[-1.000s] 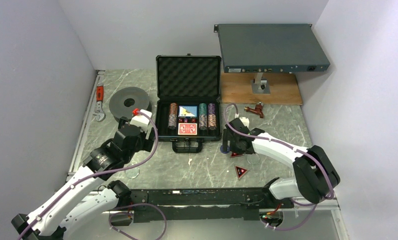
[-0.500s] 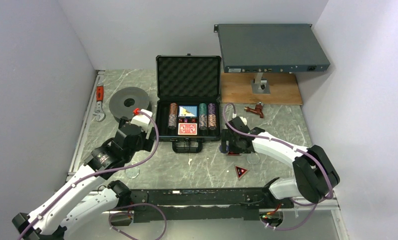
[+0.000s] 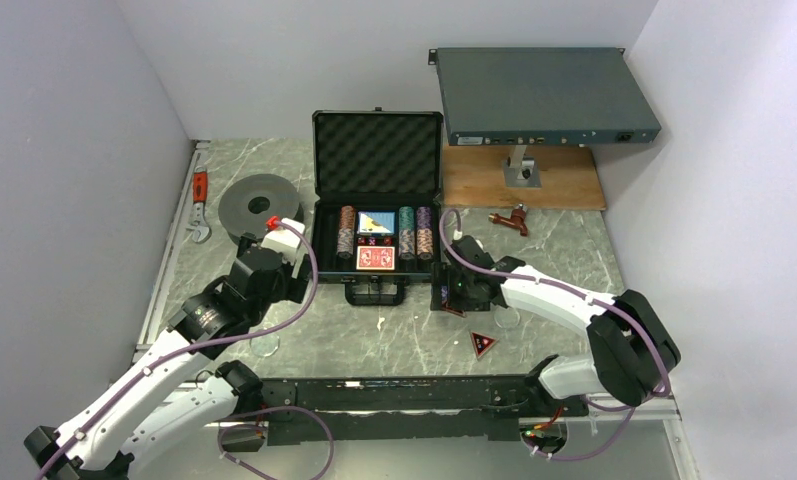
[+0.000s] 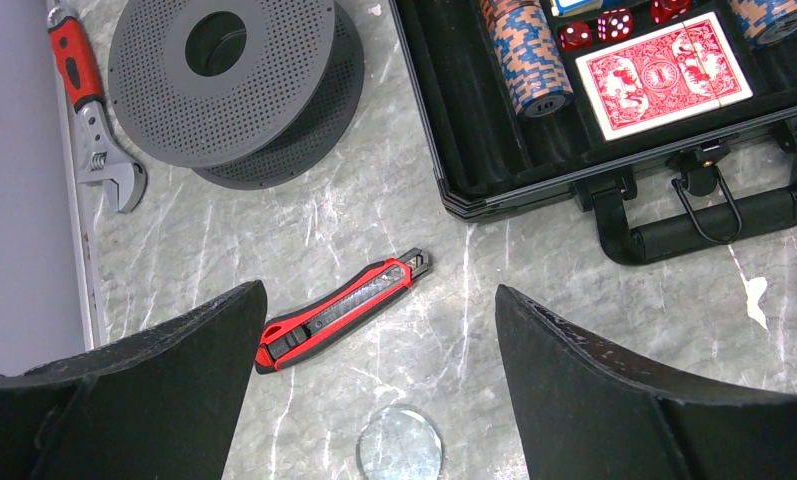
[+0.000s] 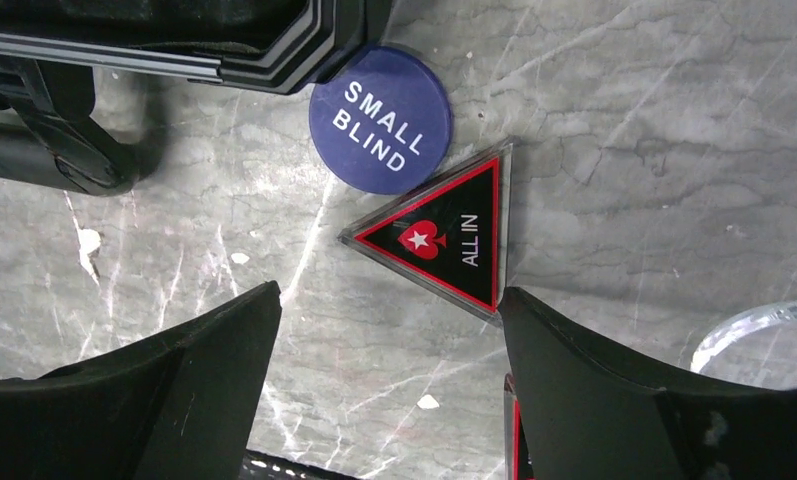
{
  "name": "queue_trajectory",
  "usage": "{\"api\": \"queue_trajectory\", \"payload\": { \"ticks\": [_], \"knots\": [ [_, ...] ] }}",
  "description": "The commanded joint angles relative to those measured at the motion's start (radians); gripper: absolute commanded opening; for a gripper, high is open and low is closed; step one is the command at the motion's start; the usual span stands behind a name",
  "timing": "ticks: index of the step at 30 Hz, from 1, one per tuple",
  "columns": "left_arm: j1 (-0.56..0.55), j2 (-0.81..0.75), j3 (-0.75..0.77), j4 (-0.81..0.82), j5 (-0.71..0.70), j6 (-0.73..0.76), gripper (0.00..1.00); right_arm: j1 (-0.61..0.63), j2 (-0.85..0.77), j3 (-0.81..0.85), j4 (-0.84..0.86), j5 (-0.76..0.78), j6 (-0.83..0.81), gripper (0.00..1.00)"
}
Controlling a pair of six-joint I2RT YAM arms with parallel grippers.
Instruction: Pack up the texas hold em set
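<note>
Markers first: my right gripper point(image 5: 386, 310) hangs with its jaws spread wide and empty, directly above the ALL IN triangle point(image 5: 439, 240). It lies flat on the bench point(image 5: 624, 150) between the fingers, red-edged black with a clear rim, its long upper edge touching or almost touching the blue SMALL BLIND button point(image 5: 381, 120). That button rests against the near right corner of the black briefcase point(image 3: 378, 150), open with chip stacks point(image 3: 347, 232) and a red deck point(image 3: 376, 259) inside. A second triangle point(image 3: 483, 345) lies nearer. The left gripper point(image 4: 379, 305), also wide open, sits left of the case, so I judge this pick belongs to the right arm
</note>
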Motion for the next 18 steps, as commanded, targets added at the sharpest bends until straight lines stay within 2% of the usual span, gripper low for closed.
{"api": "queue_trajectory", "payload": {
  "ticks": [1, 6, 18],
  "knots": [
    [0.003, -0.010, 0.001, 0.015, 0.005, 0.010, 0.90, 0.016, 0.002, 0.046, -0.094, 0.073, -0.001, 0.85],
    [0.003, -0.013, -0.002, 0.015, 0.006, 0.011, 0.90, 0.016, 0.035, 0.079, -0.119, 0.131, -0.044, 0.85],
    [0.008, -0.012, -0.004, 0.021, 0.006, 0.017, 0.90, 0.016, 0.115, 0.131, -0.074, 0.126, -0.125, 0.85]
  ]
}}
